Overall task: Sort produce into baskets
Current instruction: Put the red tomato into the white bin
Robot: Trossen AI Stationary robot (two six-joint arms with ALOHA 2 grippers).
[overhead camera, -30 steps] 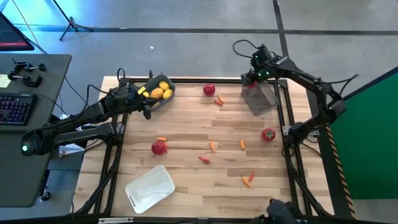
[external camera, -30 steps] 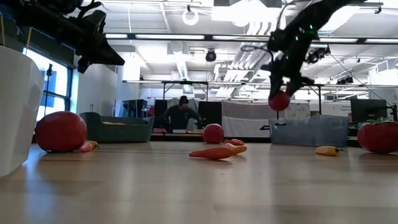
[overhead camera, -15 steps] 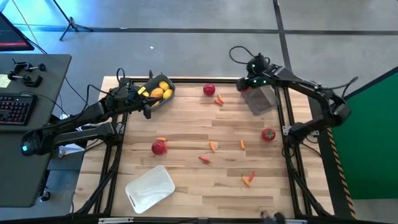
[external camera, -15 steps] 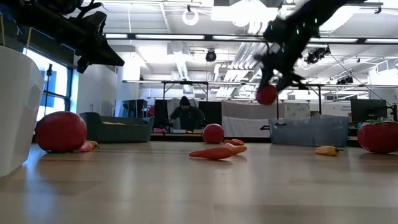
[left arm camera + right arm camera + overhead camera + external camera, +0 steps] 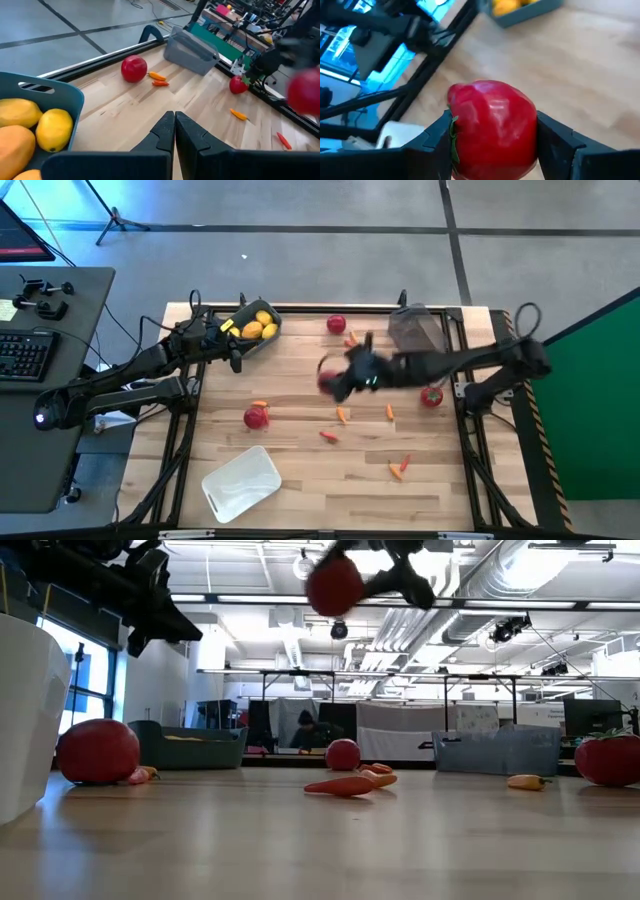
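Note:
My right gripper (image 5: 332, 380) is over the middle of the table, shut on a round red fruit (image 5: 326, 379), which shows high in the low view (image 5: 335, 585). My left gripper (image 5: 236, 356) is shut and empty, beside the blue-grey basket (image 5: 277, 320) at the far left, which holds yellow fruits (image 5: 258, 328). The dark grey basket (image 5: 415, 330) stands at the far right and the white basket (image 5: 242, 480) at the near left. Red fruits (image 5: 336, 325), (image 5: 256, 417), (image 5: 431, 395) and several small orange-red peppers (image 5: 342, 415) lie on the table. My right gripper pinches the red fruit by two opposite sides (image 5: 462, 135) between its two fingers (image 5: 432, 142). The fingers come from the table's right. The fruit is lifted clear of the table.
The wooden table (image 5: 300, 500) has a black frame along its sides. A desk with a keyboard (image 5: 25, 355) stands left of the table. In the low view a person (image 5: 303, 728) sits in the room far behind the table.
My right gripper has swung from above the dark grey basket at the far right toward the table's left and near edges, out over the middle of the table. It has carried the red fruit along, held clear of the table.

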